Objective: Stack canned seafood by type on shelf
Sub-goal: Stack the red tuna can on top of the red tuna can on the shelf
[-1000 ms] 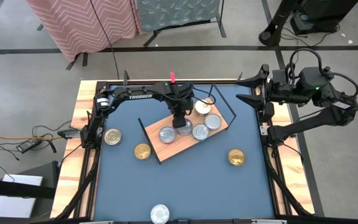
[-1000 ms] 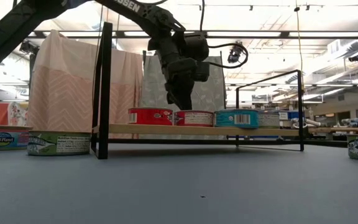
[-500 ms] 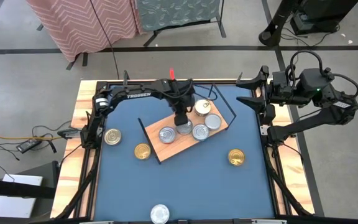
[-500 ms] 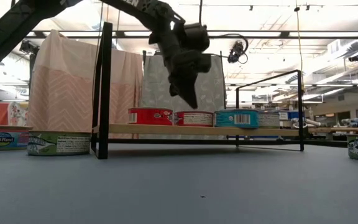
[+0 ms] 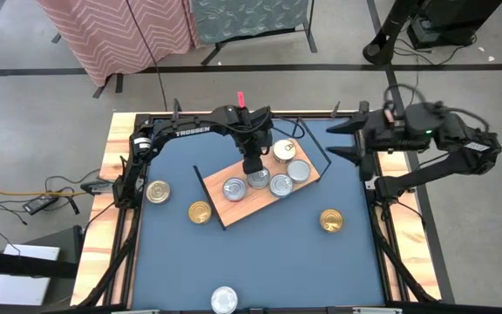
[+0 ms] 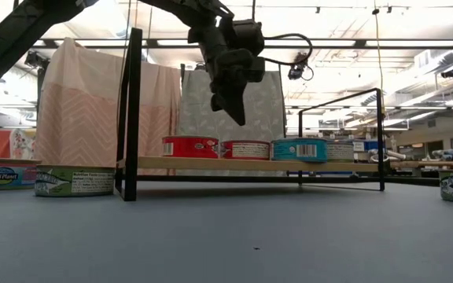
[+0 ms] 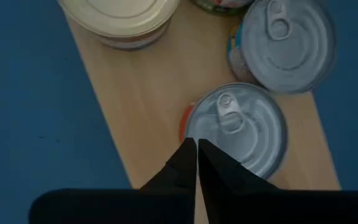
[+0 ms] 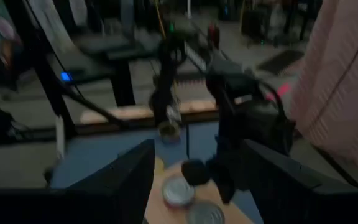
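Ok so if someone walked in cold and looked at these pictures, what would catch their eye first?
Probably the left hand, shut and empty, hanging above the cluster of tins on the tilted wooden shelf at mid-table. Next, the gold-lidded tins scattered on the blue table around the shelf, and the right hand, open, waiting at the table's right edge.

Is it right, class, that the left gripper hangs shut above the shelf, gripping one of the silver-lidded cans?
Not quite. The left gripper does hang shut above the shelf, but it grips nothing. The low view shows its tips in the air, clear of the cans, and the left wrist view shows the fingers pressed together with the silver-lidded can sitting on the shelf below them.
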